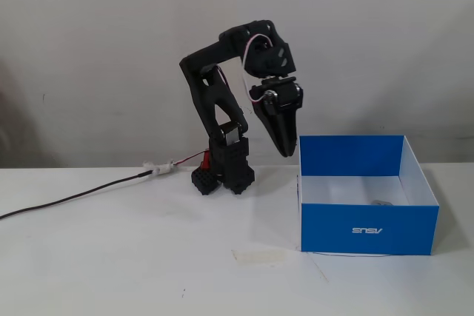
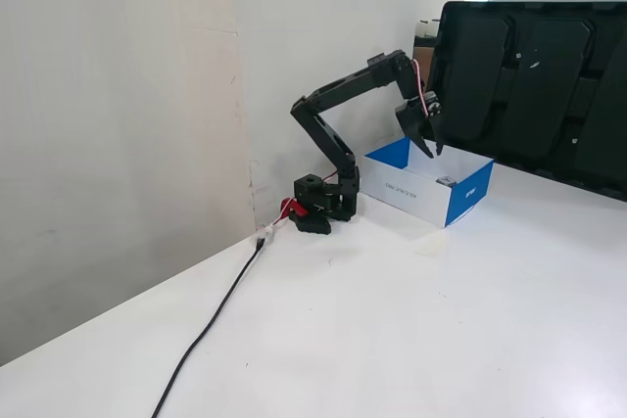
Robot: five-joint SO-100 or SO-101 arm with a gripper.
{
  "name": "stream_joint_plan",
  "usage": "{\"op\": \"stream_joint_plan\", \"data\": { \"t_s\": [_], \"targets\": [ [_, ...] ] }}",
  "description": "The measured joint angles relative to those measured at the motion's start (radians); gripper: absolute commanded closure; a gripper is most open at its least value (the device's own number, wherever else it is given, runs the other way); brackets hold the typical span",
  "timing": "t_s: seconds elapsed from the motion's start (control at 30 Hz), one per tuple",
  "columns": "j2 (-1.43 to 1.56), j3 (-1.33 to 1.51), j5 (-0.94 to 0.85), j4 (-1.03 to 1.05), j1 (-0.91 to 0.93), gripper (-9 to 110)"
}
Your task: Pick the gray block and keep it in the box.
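Note:
The gray block (image 1: 382,202) lies on the white floor of the box (image 1: 348,216), near its front right; only its top shows over the blue front wall. In the other fixed view the gray block (image 2: 446,181) sits inside the box (image 2: 468,199) as well. My gripper (image 1: 286,152) hangs point-down just left of the box's back left corner, above the table, with its fingers closed to a single tip and nothing held. From the side, the gripper (image 2: 432,150) hovers over the box's rear edge.
A black cable (image 1: 67,199) runs left from the arm's base (image 1: 224,175). A strip of tape (image 1: 259,255) lies on the white table in front of the box. A large black panel (image 2: 534,85) stands behind the box, and a wall is close behind the arm.

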Motion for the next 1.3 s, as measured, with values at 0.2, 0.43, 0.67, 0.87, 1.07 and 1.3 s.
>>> {"op": "stream_joint_plan", "data": {
  "t_s": [0.2, 0.43, 0.67, 0.87, 1.07, 1.3],
  "targets": [
    [0.351, 0.319, -0.052, -0.135, 0.295, 101],
    [0.638, 0.712, -0.230, -0.336, 0.577, 101],
    [0.753, 0.956, -0.307, -0.569, 0.704, 101],
    [1.146, 1.209, -0.337, -0.558, 0.707, 101],
    [1.180, 1.301, -0.362, -0.474, 0.703, 101],
    [1.180, 1.319, -0.362, -0.465, 0.776, 101]
  ]
}}
